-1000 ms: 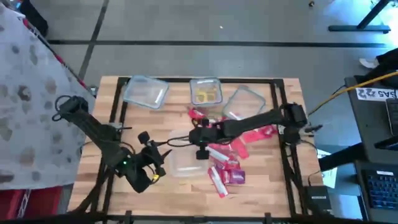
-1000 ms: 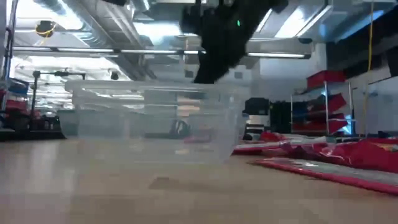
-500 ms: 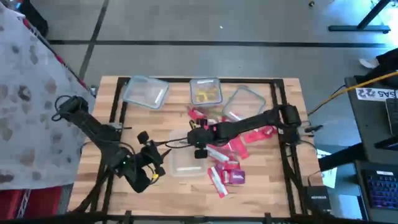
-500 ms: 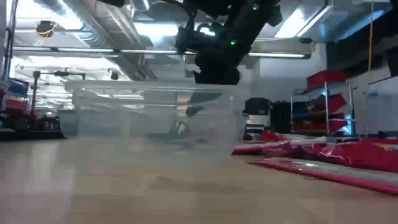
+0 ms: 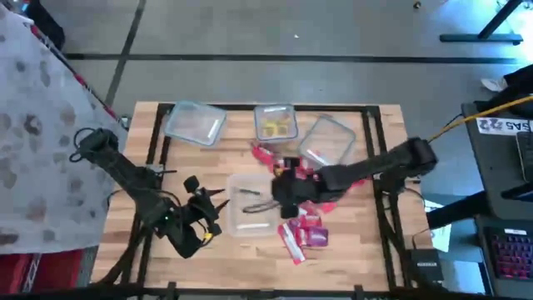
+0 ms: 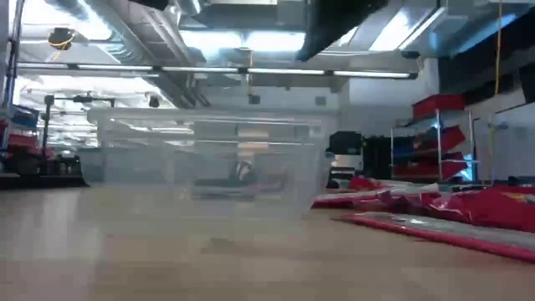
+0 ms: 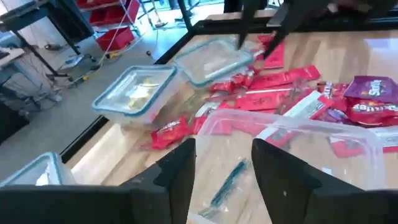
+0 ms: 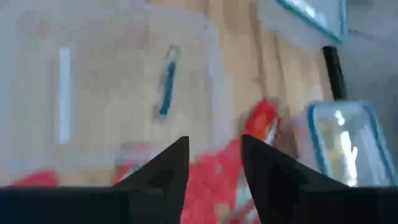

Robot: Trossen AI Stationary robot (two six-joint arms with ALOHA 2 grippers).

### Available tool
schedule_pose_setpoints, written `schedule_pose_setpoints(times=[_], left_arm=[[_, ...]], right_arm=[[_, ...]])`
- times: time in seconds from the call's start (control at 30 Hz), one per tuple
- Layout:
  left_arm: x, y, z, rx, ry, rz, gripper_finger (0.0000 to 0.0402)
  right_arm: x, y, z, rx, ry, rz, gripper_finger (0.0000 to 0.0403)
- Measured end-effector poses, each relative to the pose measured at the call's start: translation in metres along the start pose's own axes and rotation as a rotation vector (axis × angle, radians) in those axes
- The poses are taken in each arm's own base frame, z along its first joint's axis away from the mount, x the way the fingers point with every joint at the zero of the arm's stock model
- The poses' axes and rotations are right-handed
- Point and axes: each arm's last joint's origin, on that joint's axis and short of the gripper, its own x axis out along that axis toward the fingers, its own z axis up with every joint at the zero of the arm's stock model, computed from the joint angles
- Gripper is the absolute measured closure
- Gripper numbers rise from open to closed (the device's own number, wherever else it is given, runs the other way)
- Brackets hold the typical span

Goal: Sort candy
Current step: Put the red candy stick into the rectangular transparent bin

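The right gripper hangs above the edge of the candy pile, its fingers parted with nothing between them. Just beside it sits a clear plastic tub holding a thin dark-green stick-shaped piece and a pale strip. The left gripper waits at the near-left of the table, jaws apart and empty, facing that tub.

The likely next step is another pick from the candy, a heap of red packets with a purple packet near its edge. The packets overlap, so the arm would do best to come straight down on a single one lying apart at the rim of the heap.

Everything lies on a wooden table. Along its far edge stand three more tubs; the middle one holds yellow pieces. Beyond are a grey floor, shelving with red bins and ceiling lights.
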Motion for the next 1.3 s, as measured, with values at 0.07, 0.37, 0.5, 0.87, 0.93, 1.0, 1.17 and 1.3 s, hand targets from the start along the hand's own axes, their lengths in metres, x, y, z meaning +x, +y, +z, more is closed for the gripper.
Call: schedule_pose_setpoints(times=[0.07, 0.37, 0.5, 0.87, 0.93, 1.0, 1.17, 1.3], left_arm=[[0.0, 0.0, 0.0, -0.002, 0.0, 0.0, 0.0259], [0.0, 0.0, 0.0, 0.004, 0.0, 0.0, 0.0259], [0.002, 0.001, 0.001, 0.003, 0.001, 0.008, 0.0259], [0.005, 0.002, 0.002, 0.003, 0.002, 0.022, 0.0259], [0.005, 0.002, 0.002, -0.001, 0.002, 0.022, 0.0259], [0.005, 0.002, 0.002, -0.001, 0.002, 0.021, 0.0259], [0.005, 0.002, 0.002, -0.002, 0.002, 0.021, 0.0259], [0.005, 0.002, 0.002, -0.003, 0.002, 0.021, 0.0259]], right_arm=[[-0.001, 0.008, -0.018, 0.037, 0.031, 0.023, 0.0269], [0.039, 0.027, -0.103, 0.193, 0.269, 0.112, 0.0269], [0.052, 0.028, -0.126, 0.215, 0.299, 0.121, 0.0269], [0.066, 0.024, -0.146, 0.278, 0.346, 0.158, 0.0276], [0.067, 0.022, -0.147, 0.29, 0.351, 0.16, 0.0293], [0.067, 0.021, -0.146, 0.291, 0.35, 0.16, 0.0323], [0.066, 0.019, -0.144, 0.282, 0.342, 0.111, 0.039], [0.058, 0.016, -0.135, 0.284, 0.382, 0.072, 0.0395]])
